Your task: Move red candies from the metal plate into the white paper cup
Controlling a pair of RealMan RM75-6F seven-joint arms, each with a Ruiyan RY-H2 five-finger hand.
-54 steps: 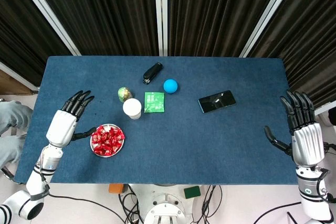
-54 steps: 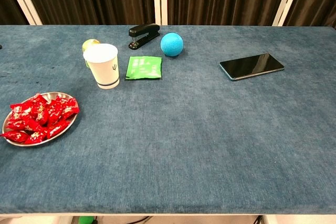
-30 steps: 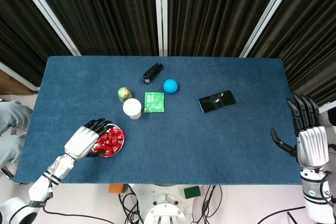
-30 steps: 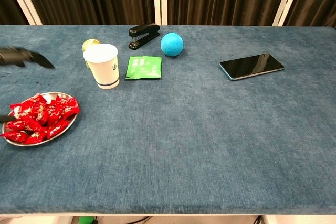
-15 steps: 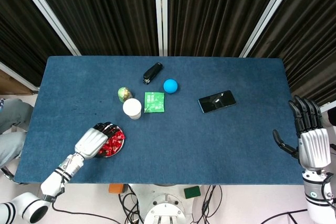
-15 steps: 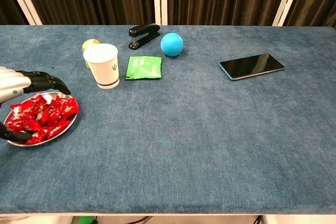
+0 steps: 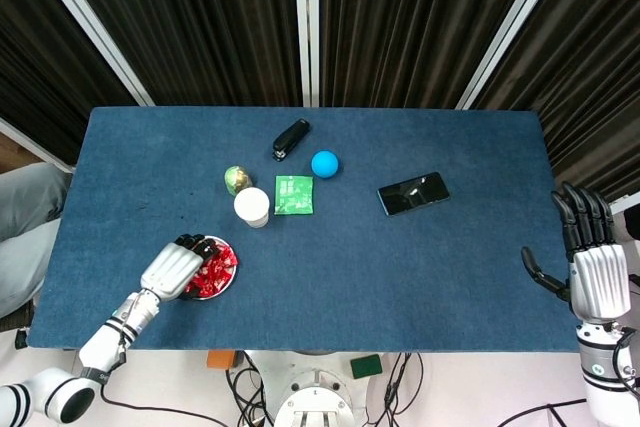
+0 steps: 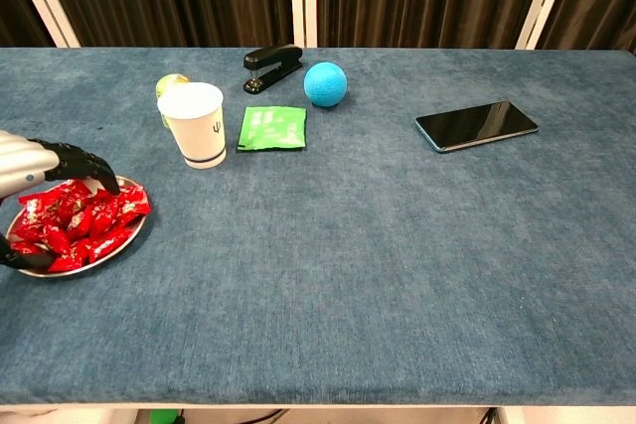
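Red wrapped candies (image 8: pixel 84 220) are heaped on a small metal plate (image 8: pixel 121 244) at the table's front left; the head view shows the candies (image 7: pixel 214 267) and the plate (image 7: pixel 224 288) too. The white paper cup (image 8: pixel 195 123) stands upright just behind the plate, also seen from above (image 7: pixel 251 206). My left hand (image 7: pixel 172 269) lies over the plate's left half, its dark fingertips (image 8: pixel 87 168) bent down onto the pile and its thumb low at the near rim, well apart from them. My right hand (image 7: pixel 597 282) hovers past the table's right edge, fingers spread and holding nothing.
Behind the cup lie a yellow-green ball (image 8: pixel 171 82), a black stapler (image 8: pixel 272 67), a blue ball (image 8: pixel 325 83) and a green packet (image 8: pixel 272 128). A black phone (image 8: pixel 477 124) rests at the right.
My left hand swung from beside the plate to over it, then lowered its fingertips onto the candies. My right hand drifted slightly outward and down.
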